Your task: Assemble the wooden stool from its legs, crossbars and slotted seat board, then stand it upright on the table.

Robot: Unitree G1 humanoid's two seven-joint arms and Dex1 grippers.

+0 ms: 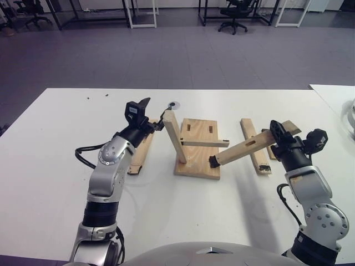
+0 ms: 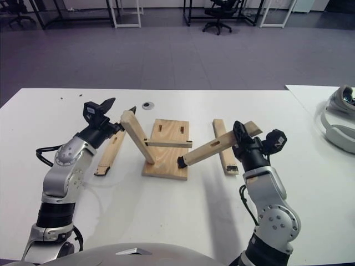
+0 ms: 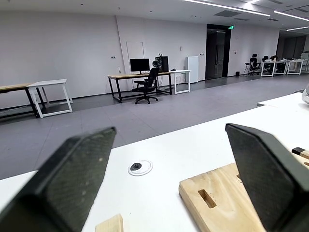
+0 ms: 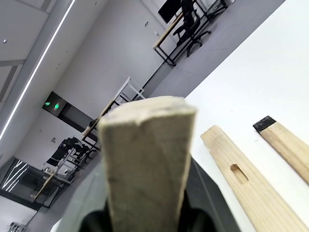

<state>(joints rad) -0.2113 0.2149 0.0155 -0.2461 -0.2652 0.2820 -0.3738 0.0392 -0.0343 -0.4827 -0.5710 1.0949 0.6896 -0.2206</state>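
In the left eye view we are seeing the pale slotted wooden seat board (image 1: 197, 166) lying flat on the white table (image 1: 50, 166), with a slanted wooden leg (image 1: 174, 136) and a thin crossbar (image 1: 204, 143) standing on it. The right gripper (image 1: 275, 133) is clamping a black-footed wooden leg (image 1: 244, 147), whose foot is down at the board's edge. In the right eye view the left gripper (image 2: 120, 107) is hovering beside the slanted leg's top. In the left wrist view its black fingers (image 3: 72, 179) are standing well apart. In the right wrist view the clamped leg's end is facing us, with loose wooden legs (image 4: 251, 187) lying on the table beyond.
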